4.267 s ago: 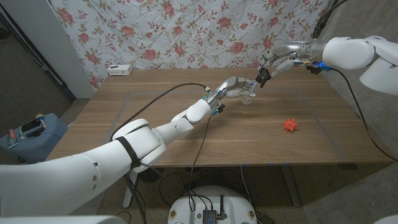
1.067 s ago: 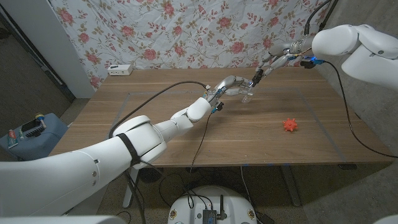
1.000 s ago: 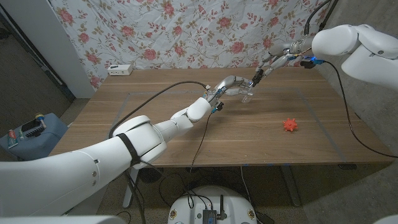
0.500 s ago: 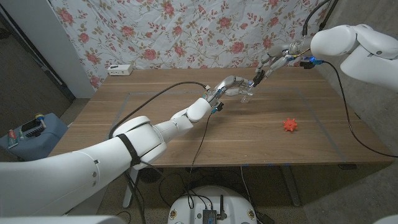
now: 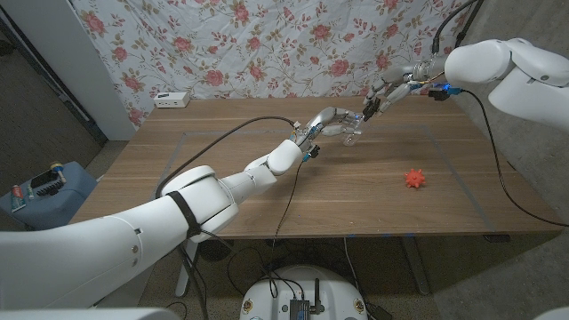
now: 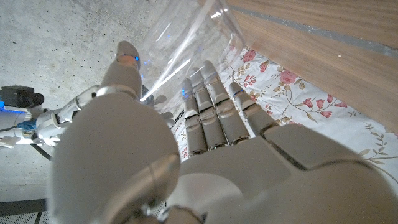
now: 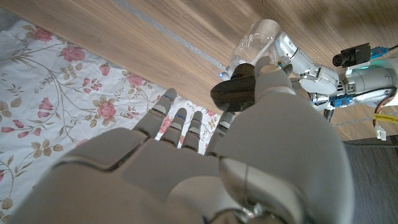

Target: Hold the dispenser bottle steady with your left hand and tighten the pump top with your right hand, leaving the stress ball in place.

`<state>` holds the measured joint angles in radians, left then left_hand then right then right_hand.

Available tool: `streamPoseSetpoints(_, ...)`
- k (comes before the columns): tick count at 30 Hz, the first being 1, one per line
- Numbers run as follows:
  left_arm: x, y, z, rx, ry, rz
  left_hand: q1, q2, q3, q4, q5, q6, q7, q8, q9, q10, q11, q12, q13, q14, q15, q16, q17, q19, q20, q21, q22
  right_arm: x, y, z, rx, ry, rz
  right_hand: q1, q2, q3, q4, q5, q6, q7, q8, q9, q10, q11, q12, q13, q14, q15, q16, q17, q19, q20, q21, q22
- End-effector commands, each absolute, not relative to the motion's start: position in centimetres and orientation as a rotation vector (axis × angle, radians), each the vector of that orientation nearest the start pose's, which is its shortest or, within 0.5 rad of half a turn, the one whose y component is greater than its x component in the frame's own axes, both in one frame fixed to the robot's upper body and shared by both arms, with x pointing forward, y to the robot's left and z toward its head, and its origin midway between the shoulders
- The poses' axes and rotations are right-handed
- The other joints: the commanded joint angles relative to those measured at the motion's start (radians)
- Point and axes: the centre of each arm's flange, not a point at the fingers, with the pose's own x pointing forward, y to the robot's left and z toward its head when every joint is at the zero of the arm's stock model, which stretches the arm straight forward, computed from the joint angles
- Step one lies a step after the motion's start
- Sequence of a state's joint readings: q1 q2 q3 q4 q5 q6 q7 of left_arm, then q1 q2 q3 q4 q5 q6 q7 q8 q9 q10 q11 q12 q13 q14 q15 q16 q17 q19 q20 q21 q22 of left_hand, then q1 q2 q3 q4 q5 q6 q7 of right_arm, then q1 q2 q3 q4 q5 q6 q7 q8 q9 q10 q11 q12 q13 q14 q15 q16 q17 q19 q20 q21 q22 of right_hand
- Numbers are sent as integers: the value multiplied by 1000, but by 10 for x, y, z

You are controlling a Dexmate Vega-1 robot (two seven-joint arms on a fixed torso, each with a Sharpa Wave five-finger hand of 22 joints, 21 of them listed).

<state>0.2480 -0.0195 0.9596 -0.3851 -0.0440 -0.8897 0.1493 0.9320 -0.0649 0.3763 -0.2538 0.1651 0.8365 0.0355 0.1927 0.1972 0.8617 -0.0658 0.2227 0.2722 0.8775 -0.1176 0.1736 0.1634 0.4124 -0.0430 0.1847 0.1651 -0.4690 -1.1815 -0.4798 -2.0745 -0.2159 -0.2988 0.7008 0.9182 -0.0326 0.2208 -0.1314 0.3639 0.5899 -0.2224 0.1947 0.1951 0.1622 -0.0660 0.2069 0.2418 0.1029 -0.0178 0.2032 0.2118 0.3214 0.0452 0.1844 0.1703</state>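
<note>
Above the far side of the wooden worktop (image 5: pixel 267 191), a little right of its middle, the clear dispenser bottle (image 5: pixel 353 135) is held in the air. The left robot hand (image 5: pixel 331 122) is wrapped around it: in the left wrist view its fingers (image 6: pixel 214 106) and thumb lie against the transparent wall of the bottle (image 6: pixel 186 50), so this robot hand has a firm hold of the body.

The right robot hand (image 5: pixel 388 89) reaches in from the far right at the top of the bottle. In the right wrist view the black pump top (image 7: pixel 235 93) rests against its thumb, just above the clear bottle (image 7: pixel 255 38) (the other fingers (image 7: pixel 180 124) are stretched out loosely beside it). The left robot hand (image 7: pixel 311 65) shows there too, clasping the bottle from the other side.

The orange, spiky stress ball (image 5: pixel 415 179) lies on the worktop well apart from the bottle, nearer and to the right, with neither robot hand touching it.

Behind the worktop hangs a floral cloth (image 5: pixel 267 44), and a small white box (image 5: pixel 172 99) sits at the far left edge of the worktop. A black cable (image 5: pixel 222 142) trails along the left arm.
</note>
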Motion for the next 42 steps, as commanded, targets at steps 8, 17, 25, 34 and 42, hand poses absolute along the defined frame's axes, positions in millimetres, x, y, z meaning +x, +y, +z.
streamPoseSetpoints(8, 655, -9, 25, 588, -1014, -550, -72, 92, 109, 103, 7, 94, -57, 7, 6, 17, -16, 0, 1, 8, -52, 3, 0, 4, -100, 2, 3, 500, -283, 191, -1665, -375, 252, 39, -3, 11, -23, 12, -45, 0, -13, -1, -21, -7, -3, 1, -9, -1, -3, 1, -22, 4, -4, 2)
streamPoseSetpoints(17, 654, -7, 25, 590, -1024, -549, -72, 93, 111, 103, 7, 93, -56, 7, 6, 15, -14, -1, 1, 8, -53, 3, 0, 4, -100, 3, 3, 498, -287, 193, -1669, -380, 247, 98, -9, 26, -39, 30, -87, -1, -13, -2, -47, -14, -7, 1, -33, 4, -8, -1, -63, 17, -9, 0)
streamPoseSetpoints(25, 653, -8, 25, 590, -1030, -548, -72, 93, 111, 103, 7, 94, -55, 7, 6, 14, -16, -1, 2, 8, -55, 3, 0, 4, -100, 3, 3, 496, -292, 196, -1666, -381, 227, 104, -12, 26, -36, 34, -98, -1, -13, -2, -52, -11, -7, 1, -40, 9, -7, -1, -71, 18, -7, 0)
streamPoseSetpoints(34, 652, -8, 24, 586, -1036, -545, -73, 92, 112, 102, 7, 94, -57, 8, 5, 14, -13, -1, 1, 7, -54, 3, 0, 4, -100, 3, 3, 492, -294, 201, -1668, -388, 210, 103, -15, 24, -32, 37, -109, 0, -14, -3, -53, -12, -5, 1, -41, 10, -6, 0, -74, 19, -5, 0)
streamPoseSetpoints(42, 651, -8, 23, 580, -1042, -541, -73, 92, 112, 102, 7, 94, -56, 8, 5, 16, -15, 0, 2, 7, -53, 3, 0, 4, -100, 3, 3, 488, -299, 206, -1650, -391, 177, 88, -7, 20, -16, 38, -128, 0, -16, -4, -48, -3, -1, 1, -43, 13, -2, 3, -66, 16, 1, 0)
